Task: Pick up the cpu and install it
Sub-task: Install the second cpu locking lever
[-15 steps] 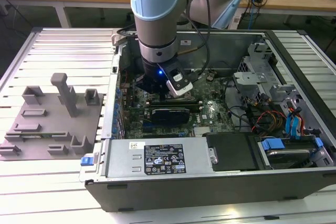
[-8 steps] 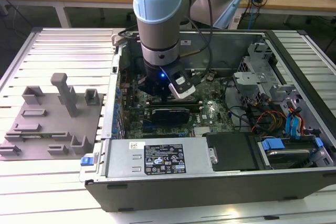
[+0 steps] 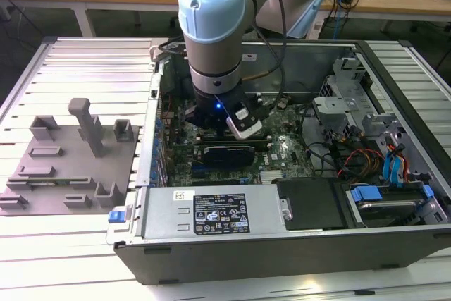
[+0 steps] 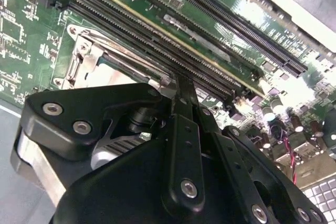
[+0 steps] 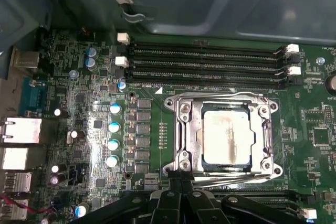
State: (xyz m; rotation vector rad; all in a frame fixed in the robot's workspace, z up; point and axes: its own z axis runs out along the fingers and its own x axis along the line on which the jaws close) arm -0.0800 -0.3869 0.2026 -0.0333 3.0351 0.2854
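Note:
The cpu [image 5: 227, 135], a silver-white square chip with a smudged top, lies flat inside the metal-framed socket [image 5: 181, 129] on the green motherboard [image 5: 79, 77]. In the first wrist view my gripper [image 5: 181, 176] sits just off the socket's edge, its black fingers pressed together with nothing between them. The second wrist view has the same shut fingers [image 4: 184, 103] close above the board, beside the socket frame [image 4: 79, 51] and the memory slots [image 4: 157, 40]. In the exterior view the arm's wrist [image 3: 211, 54] reaches down into the open computer case [image 3: 282, 244].
Memory slots [image 5: 205, 61] run along one side of the socket, and a row of capacitors [image 5: 113, 135] stands on another side. Cables and drive bays [image 3: 380, 160] fill the case toward the exterior view's right. A grey fixture plate [image 3: 67, 167] with blocks lies outside the case.

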